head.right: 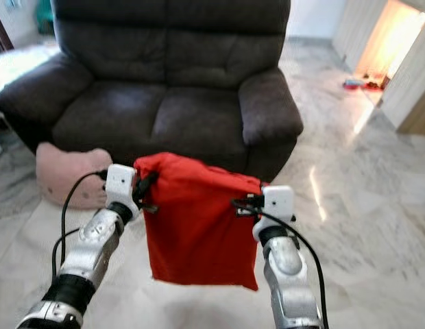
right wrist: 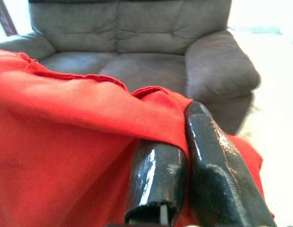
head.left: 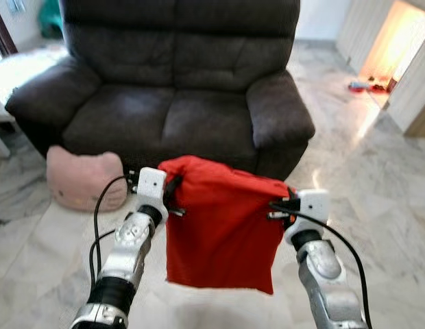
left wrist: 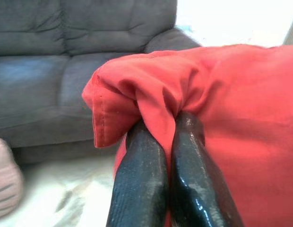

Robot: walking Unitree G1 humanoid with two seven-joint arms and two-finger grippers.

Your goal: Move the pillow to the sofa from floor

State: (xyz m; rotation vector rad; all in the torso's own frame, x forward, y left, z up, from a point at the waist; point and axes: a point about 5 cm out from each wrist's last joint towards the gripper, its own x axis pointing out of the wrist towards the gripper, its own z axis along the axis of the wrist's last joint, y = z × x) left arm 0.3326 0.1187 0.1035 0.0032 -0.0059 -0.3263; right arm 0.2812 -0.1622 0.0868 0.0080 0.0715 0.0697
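Both pincers [head.left: 173, 195] [head.left: 280, 205] pinching red pillow [head.left: 223, 226] above marble floor [head.left: 377, 192], before dark sofa [head.left: 178, 82].

A: Any writing, label, brand or number to read here?

B: None. The red pillow [head.left: 223, 226] is plain cloth with no print, and the dark sofa [head.left: 171, 89] behind it carries no tag or logo.

A: And the pink cushion [head.left: 86, 179] on the floor beside the sofa?

B: Faint stitched lines only, no letters.
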